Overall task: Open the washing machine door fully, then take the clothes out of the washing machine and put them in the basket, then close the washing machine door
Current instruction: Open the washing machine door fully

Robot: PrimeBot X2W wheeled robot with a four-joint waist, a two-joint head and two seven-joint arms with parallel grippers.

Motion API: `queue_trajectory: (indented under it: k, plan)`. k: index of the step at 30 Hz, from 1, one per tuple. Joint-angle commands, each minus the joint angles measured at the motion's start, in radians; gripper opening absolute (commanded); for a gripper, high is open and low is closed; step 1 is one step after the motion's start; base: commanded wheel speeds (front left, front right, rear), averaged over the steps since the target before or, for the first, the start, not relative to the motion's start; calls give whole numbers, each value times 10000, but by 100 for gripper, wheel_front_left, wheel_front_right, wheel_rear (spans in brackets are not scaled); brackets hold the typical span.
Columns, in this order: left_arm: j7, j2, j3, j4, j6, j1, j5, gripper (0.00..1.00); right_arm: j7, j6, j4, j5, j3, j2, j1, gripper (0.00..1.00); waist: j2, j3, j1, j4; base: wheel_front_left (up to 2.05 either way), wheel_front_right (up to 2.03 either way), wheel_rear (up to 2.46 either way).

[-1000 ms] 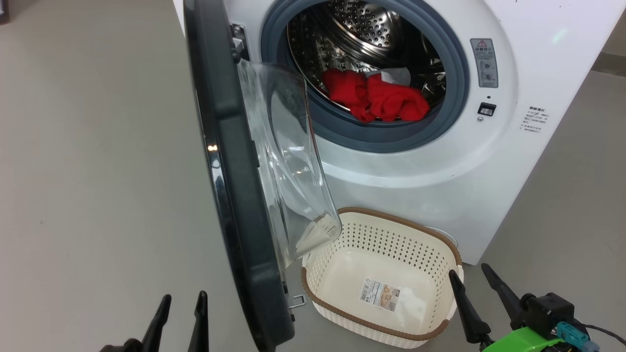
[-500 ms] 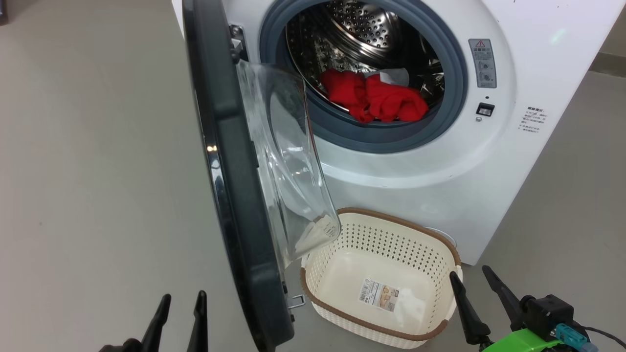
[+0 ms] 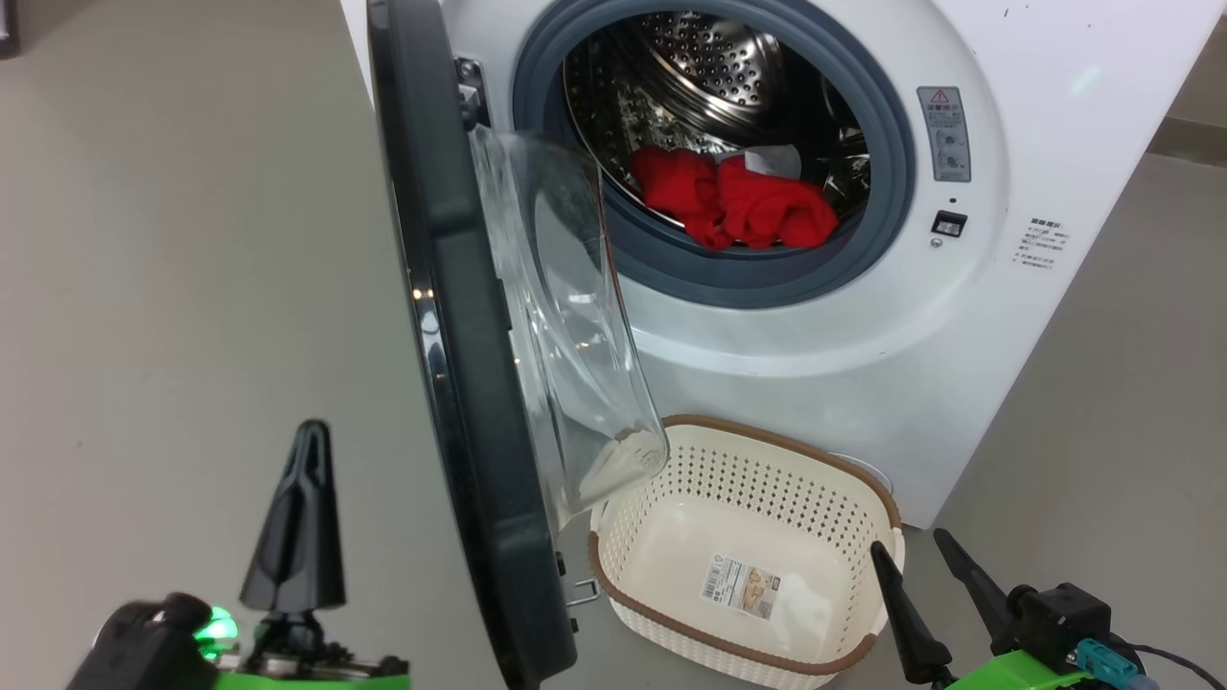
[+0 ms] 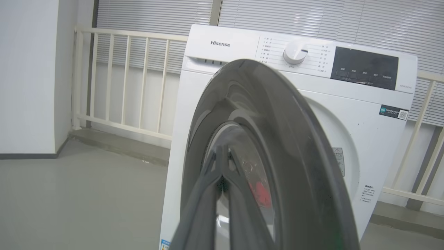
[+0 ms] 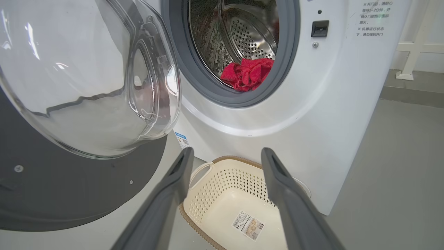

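Head view, A: clothes (image 3: 757, 206) inside washing machine (image 3: 863, 364) drum (image 3: 709, 67); door (image 3: 460, 383) swung out; basket (image 3: 748, 470) on floor (image 3: 192, 287) in front.
B: Shut and empty, left end effector (image 3: 312, 433); spread and empty, right end effector (image 3: 907, 541).

My right pincer (image 5: 227, 152) has matt dark plastic fingers (image 5: 168, 198). The washing machine (image 3: 863, 364) is glossy white; inside it, a shiny perforated steel drum (image 3: 709, 57) and soft red clothes (image 3: 757, 206). Its door (image 3: 460, 383): glossy black rim, clear glass. Before it, a cream plastic basket (image 3: 757, 474).

A cream railing (image 4: 131, 33) stands before grey window blinds (image 4: 312, 21), beside a white wall (image 4: 27, 76), on grey floor (image 4: 79, 201).
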Motion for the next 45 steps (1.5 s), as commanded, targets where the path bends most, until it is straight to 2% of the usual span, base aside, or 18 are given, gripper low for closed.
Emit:
queue_trajectory:
  k: [1,6,9,13,15,18,24,27,34,45]
  plan:
    - [-90,89,72,-798,-46,-465,313,0,-118,4,-208,-68,213,-80,-154,100,0,-34,0,-17,0,0,0]
    - [-90,89,-874,-1980,-264,-489,869,0,-118,4,-217,-86,250,-58,-131,100,0,-108,0,-71,0,0,0]
    - [-90,89,-1659,-2244,-458,-275,1030,0,-118,4,-241,-91,251,-45,-127,100,0,-103,0,-95,0,0,0]
    - [-90,89,-2785,-1761,-721,155,985,0,-118,4,-271,-97,251,-40,-138,100,0,-80,0,-93,0,0,0]
    - [-90,89,-2990,-1497,-768,249,978,0,-118,4,-278,-97,248,-39,-140,100,0,-76,0,-90,0,0,0]
    - [-90,89,-3402,-331,-860,503,552,0,-118,4,-280,-101,255,-29,-150,100,0,-62,0,-101,0,0,0]
    - [-90,89,-3652,1618,-900,475,-102,0,-118,4,-302,-106,284,-10,-161,100,0,-65,0,-133,0,0,0]
    - [-90,89,-3660,2081,-839,235,-417,0,-118,4,-327,-128,270,-5,-143,100,0,-66,0,-144,0,0,0]
    - [-90,89,-3638,2451,-625,-130,-772,0,-118,4,-360,-167,218,12,-128,100,0,-22,0,-149,0,0,0]
    - [-90,89,-2848,2325,-133,132,-718,0,-118,4,-385,-171,124,40,-18,100,0,-55,0,15,0,0,0]
